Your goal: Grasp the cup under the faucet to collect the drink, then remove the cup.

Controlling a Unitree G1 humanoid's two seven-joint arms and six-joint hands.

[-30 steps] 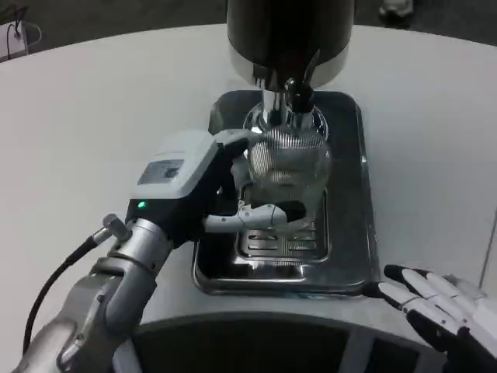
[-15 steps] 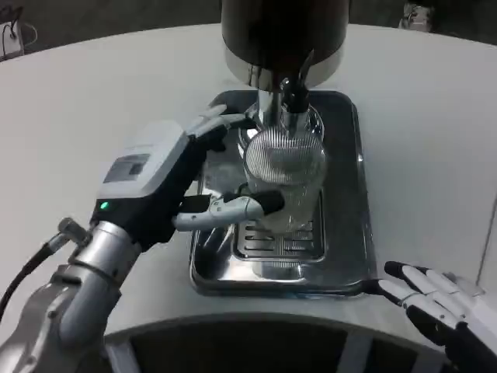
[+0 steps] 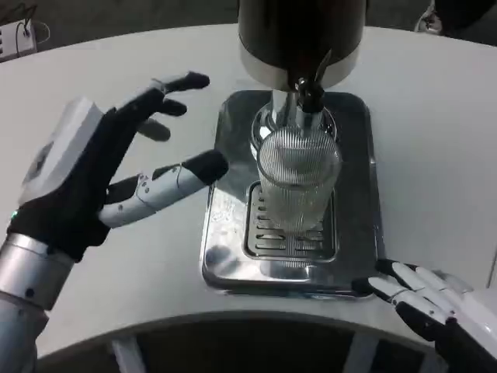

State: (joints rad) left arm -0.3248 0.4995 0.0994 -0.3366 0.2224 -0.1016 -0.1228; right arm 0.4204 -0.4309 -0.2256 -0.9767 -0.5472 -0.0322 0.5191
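cup (image 3: pixel 297 183): upright on drip tray (image 3: pixel 229 233), directly under faucet (image 3: pixel 311 92)
left hand (image 3: pixel 101 175): fingers spread, holding nothing, left of tray
right hand (image 3: pixel 431 299): partly cropped, looks open, near tray corner

Nothing readable here — no text, brand, number or sign that I can make out. The cup (image 3: pixel 297 180) is just plain ribbed glass, no print on it. The dispenser (image 3: pixel 301 39) behind it is dark and shiny with no lettering I can see, and the steel tray (image 3: pixel 230 256) under it is bare metal. The left hand (image 3: pixel 93 175) has a pale panel on its back near the picture's left edge, but it's too blurred to tell if anything's written there — same for the right hand (image 3: pixel 431 305).
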